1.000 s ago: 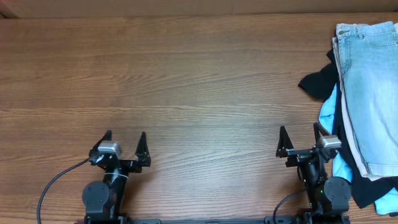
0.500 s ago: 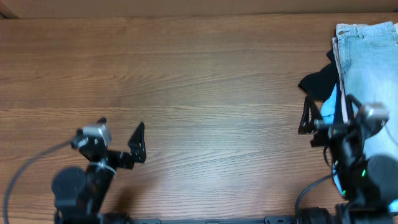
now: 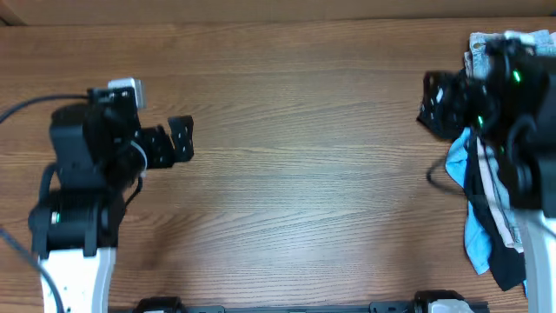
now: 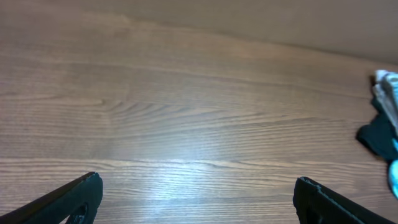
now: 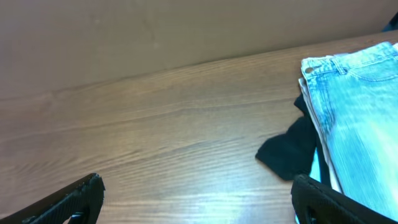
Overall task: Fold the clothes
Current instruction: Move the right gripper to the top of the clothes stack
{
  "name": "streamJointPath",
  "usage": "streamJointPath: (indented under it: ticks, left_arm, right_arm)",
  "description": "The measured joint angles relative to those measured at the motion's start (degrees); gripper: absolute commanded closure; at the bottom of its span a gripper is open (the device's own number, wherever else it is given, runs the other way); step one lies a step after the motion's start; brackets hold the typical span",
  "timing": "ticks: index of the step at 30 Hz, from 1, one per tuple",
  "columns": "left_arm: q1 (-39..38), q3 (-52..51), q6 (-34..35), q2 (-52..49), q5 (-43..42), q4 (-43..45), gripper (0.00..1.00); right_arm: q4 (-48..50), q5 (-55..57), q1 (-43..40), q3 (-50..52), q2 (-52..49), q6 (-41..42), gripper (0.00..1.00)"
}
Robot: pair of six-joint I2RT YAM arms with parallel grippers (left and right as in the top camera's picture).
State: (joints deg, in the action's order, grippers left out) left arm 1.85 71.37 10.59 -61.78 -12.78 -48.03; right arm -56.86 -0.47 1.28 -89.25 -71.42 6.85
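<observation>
The clothes lie in a heap at the table's right edge. The light-blue denim shorts [image 5: 360, 106] are on top, waistband toward the far edge. In the overhead view my right arm covers most of the shorts [image 3: 485, 43]. A black garment [image 5: 292, 149] sticks out to the left, with bright-blue cloth [image 3: 456, 161] beneath it. My right gripper [image 5: 199, 205] is open and empty above the heap's left edge [image 3: 437, 100]. My left gripper [image 4: 199, 202] is open and empty over bare wood at the left [image 3: 178, 141]. The heap's edge [image 4: 378, 135] shows far right in the left wrist view.
The wooden table [image 3: 295, 156] runs between the two arms. A brown wall [image 5: 155, 31] stands behind the table's far edge. The lower part of the heap [image 3: 482, 248] reaches toward the front right beside my right arm.
Both arms have risen from the table's front edge and moved toward the back. The right arm has swung over the heap and hides most of the shorts. The left arm has moved mainly up and back.
</observation>
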Motion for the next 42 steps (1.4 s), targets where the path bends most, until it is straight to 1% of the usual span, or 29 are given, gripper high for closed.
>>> streamJointPath:
  ticks: [7, 13, 18, 22, 28, 32, 38, 42]
  left_arm:
    - [0.0, 0.2, 0.0, -9.5, 1.0, -0.2, 0.0]
    - [0.0, 0.2, 0.0, -15.0, 1.0, 0.0, 0.0]
    - [0.0, 0.2, 0.0, -16.6, 1.0, 0.7, 0.0]
    - [0.0, 0.2, 0.0, -17.0, 1.0, 2.8, 0.0]
    - [0.0, 0.2, 0.0, -17.0, 1.0, 7.0, 0.0]
    - [0.0, 0.2, 0.0, -17.0, 1.0, 9.2, 0.0]
    - [0.0, 0.2, 0.0, -17.1, 1.0, 9.5, 0.0]
    - [0.0, 0.2, 0.0, -17.6, 1.0, 9.5, 0.0]
  right_arm:
    - [1.5, 3.3, -0.8, -0.2, -10.5, 0.2, 0.0]
    - [1.4, 7.7, -7.4, -0.2, -18.6, 0.4, 0.0]
    - [3.2, 10.3, -14.9, -0.2, -25.5, 0.5, 0.0]
    - [5.7, 11.3, -20.5, -0.2, -32.0, 1.0, 0.0]
    - [7.9, 11.6, -24.5, -0.2, -39.9, 1.3, 0.01]
    - [9.0, 11.7, -24.4, -0.2, -42.3, 1.4, 0.04]
    - [11.0, 11.6, -24.0, -0.2, -42.8, 1.5, 0.07]
    - [12.4, 11.6, -23.6, 0.2, -42.8, 1.4, 0.13]
